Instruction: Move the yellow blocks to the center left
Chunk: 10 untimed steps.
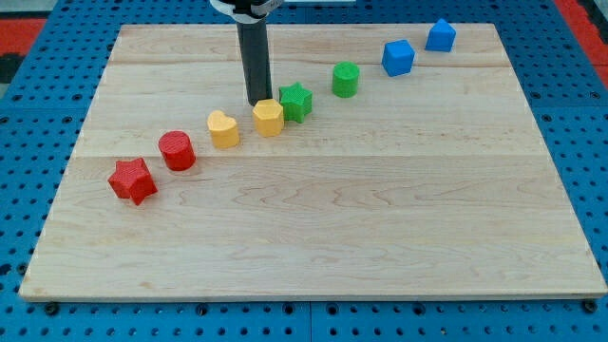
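Two yellow blocks lie near the board's middle: a yellow heart (pixel 223 128) and, to its right, a yellow hexagon (pixel 269 117). My tip (pixel 257 102) stands just above the hexagon's upper left edge, touching or nearly touching it. The dark rod rises from there to the view's top. The heart lies a little to the tip's lower left, apart from it.
The blocks form a diagonal line from lower left to upper right: a red star (pixel 131 180), a red cylinder (pixel 177 150), the yellow pair, a green star (pixel 296 101) touching the hexagon, a green cylinder (pixel 346 79), a blue cube (pixel 398 57), a blue house-shaped block (pixel 440 35). The wooden board (pixel 313 228) lies on a blue pegboard.
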{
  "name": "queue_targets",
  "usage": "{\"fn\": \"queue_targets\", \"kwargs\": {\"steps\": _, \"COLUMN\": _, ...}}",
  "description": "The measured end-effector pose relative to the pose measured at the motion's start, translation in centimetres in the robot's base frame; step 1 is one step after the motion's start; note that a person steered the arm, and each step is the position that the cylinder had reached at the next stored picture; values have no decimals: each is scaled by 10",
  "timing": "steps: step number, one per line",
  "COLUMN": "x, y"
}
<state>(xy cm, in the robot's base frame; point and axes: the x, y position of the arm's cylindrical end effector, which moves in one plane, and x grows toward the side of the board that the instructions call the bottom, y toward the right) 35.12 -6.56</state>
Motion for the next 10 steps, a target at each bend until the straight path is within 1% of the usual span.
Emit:
{"fn": "queue_targets", "kwargs": {"steps": 1, "x": 5, "y": -20}}
{"fn": "queue_targets", "kwargs": {"steps": 3, "x": 16, "y": 21}}
{"fn": "queue_targets", "kwargs": {"steps": 5, "x": 21, "y": -61}}
{"fn": "queue_targets", "kwargs": {"steps": 6, "x": 27, "y": -70}}
{"fn": "queue_targets", "kwargs": {"steps": 7, "x": 47, "y": -70}}
{"fn": "queue_targets", "kwargs": {"steps": 8, "x": 57, "y": -69}}
{"fn": "queue_targets", "kwargs": {"steps": 10, "x": 57, "y": -31}}
